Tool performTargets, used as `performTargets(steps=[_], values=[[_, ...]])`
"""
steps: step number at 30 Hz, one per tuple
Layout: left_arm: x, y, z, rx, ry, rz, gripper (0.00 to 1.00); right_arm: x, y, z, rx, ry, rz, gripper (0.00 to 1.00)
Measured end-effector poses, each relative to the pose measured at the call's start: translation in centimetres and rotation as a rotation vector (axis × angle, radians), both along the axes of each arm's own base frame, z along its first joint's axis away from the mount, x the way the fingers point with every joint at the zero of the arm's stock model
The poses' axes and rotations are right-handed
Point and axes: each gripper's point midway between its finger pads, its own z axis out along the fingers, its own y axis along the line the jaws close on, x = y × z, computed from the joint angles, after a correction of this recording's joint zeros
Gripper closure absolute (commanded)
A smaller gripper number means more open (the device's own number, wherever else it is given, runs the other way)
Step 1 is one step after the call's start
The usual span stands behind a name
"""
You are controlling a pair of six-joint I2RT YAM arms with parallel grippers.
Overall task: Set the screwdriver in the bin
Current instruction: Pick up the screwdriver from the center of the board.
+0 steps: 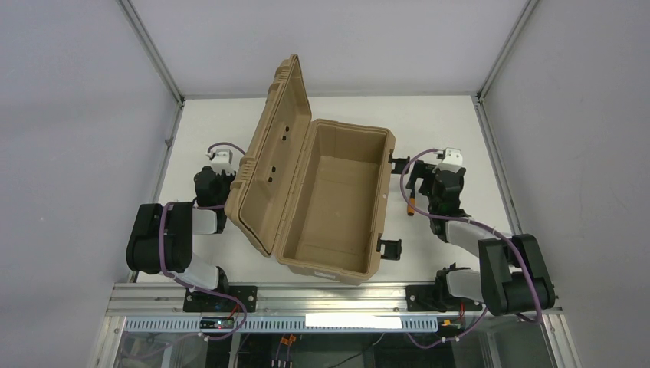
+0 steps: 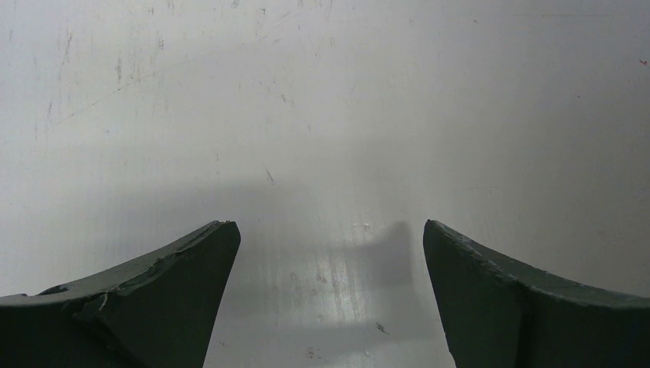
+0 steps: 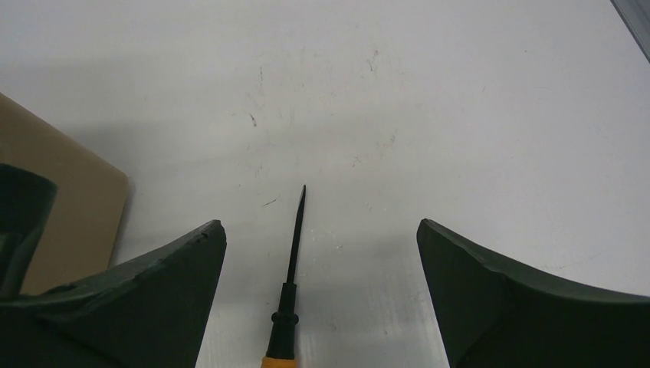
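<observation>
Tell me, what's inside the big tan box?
Nothing shows in the bin, just its bare tan floor. Its near wall may hide a thin strip. The screwdriver lies outside, on the table.

Screwdriver and bin: position and state.
The screwdriver (image 3: 292,253), with an orange handle and a thin black shaft, lies flat on the desk (image 1: 429,123) just right of the bin (image 1: 381,201). The tan bin is open, its ribbed lid raised on its left side.

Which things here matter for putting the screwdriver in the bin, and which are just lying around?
For the job: screwdriver, on the table under the open right gripper; bin, lid open.
Not needed: left gripper, open above the table.
</observation>
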Motion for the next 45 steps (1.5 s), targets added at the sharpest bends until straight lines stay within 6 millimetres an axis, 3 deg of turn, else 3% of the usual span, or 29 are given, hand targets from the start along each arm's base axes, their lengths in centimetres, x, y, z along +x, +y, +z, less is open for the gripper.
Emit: performTargets(steps=[5,9,19,25,32,40,45], values=[[0.0,0.0,0.0,0.000,0.000,0.000,0.01,-0.1,0.0,2.1,0.001,-0.015,0.000,0.01],[0.0,0.0,0.0,0.000,0.000,0.000,0.01,0.0,0.0,5.2,0.004,-0.045,0.001,0.01],[0.0,0.0,0.0,0.000,0.000,0.000,0.01,-0.1,-0.1,15.0,-0.002,-0.087,0.004,0.01],[0.0,0.0,0.0,0.000,0.000,0.000,0.01,-0.7,-0.3,22.0,-0.013,-0.120,0.007,0.01],[0.0,0.0,0.0,0.000,0.000,0.000,0.01,-1.7,-0.5,28.1,-0.035,-0.162,0.014,0.01],[0.0,0.0,0.0,0.000,0.000,0.000,0.01,-2.3,-0.7,32.9,-0.057,-0.192,0.021,0.01],[0.0,0.0,0.0,0.000,0.000,0.000,0.01,-2.6,-0.8,34.6,-0.064,-0.185,0.021,0.01]])
